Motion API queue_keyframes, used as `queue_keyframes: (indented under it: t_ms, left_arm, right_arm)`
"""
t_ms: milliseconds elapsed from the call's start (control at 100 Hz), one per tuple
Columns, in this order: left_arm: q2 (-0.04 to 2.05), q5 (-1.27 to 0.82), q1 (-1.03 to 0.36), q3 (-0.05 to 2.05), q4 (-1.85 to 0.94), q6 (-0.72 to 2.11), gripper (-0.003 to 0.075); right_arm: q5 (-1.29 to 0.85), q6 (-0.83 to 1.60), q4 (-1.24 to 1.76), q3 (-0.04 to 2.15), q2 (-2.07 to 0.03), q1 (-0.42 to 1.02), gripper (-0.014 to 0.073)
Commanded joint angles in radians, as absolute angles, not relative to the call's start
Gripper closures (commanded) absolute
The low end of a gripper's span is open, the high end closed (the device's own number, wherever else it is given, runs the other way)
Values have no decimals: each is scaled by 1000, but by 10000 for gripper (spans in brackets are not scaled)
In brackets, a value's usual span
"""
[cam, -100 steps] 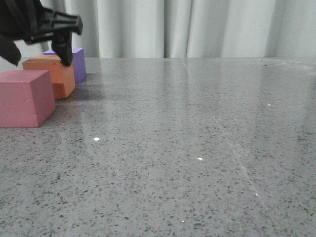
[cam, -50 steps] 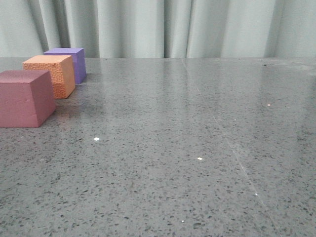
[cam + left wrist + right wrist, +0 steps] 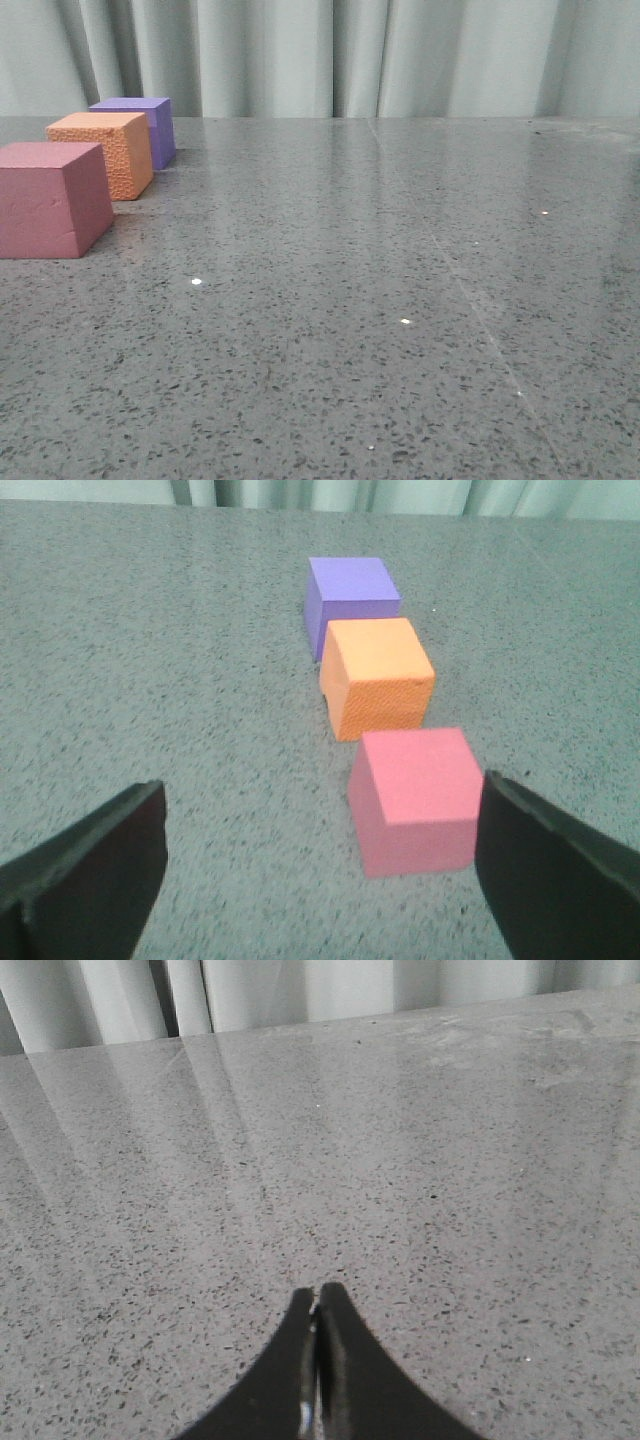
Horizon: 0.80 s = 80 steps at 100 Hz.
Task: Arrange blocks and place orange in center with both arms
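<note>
Three foam blocks stand in a row at the table's far left: a pink-red block point(image 3: 52, 198) nearest, the orange block point(image 3: 104, 151) in the middle, a purple block point(image 3: 139, 127) farthest. The left wrist view shows the same row: purple point(image 3: 351, 597), orange point(image 3: 379, 676), pink-red point(image 3: 415, 796). My left gripper point(image 3: 322, 810) is open and pulled back, holding nothing; the pink-red block stands ahead of it, near one of the fingers point(image 3: 540, 865). My right gripper point(image 3: 318, 1293) is shut and empty over bare grey tabletop. Neither gripper appears in the front view.
The speckled grey stone table point(image 3: 380, 300) stretches to pale curtains point(image 3: 350, 55) along its back edge. Nothing else stands on it.
The left gripper hung over the orange and purple blocks a second ago; it has withdrawn out of the front view. The blocks have not moved.
</note>
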<state>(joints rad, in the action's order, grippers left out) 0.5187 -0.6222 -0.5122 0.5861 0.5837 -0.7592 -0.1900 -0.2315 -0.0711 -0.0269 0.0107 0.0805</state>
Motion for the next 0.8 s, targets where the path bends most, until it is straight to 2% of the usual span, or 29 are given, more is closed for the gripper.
queue_keyframes:
  t_ms: [0,130,230,300,370,380,390,430,790]
  left_arm:
    - [427,-570,-521,561,608,-758,122]
    - [295,-599,-521,496,612,-758,171]
    - [227,-655,-521,477,617,-758,287]
    - [196,-690,-521,471,621,-758,426]
    - [181,-710,-521,471,621,-758,592]
    - [179,-712,-521,471,621,-758,643]
    - [177,-712,-521,471,621,-758,643]
    - [177,-712,-521,471,621,-758,737]
    - [177,-712,-521,471,621,-758,739]
  right_arm:
    - [-106,-228,-85,-14,35,75,661]
    - [-106,-228,-85,-14,35,75,661]
    - [-106,-228,-85,-14,35,75,661]
    - [-106,-228,-85,-14,35,75,661]
    - [-106,-228,-85,-14,35,75,661]
    - [-106,-228,-85,-14,35,75,661]
    - [-106,-228,-85,-14,35,75,661]
    - [-106,-228,-85,-14,35,75,661]
    - [-106,-228,-85,-14,35,75,661]
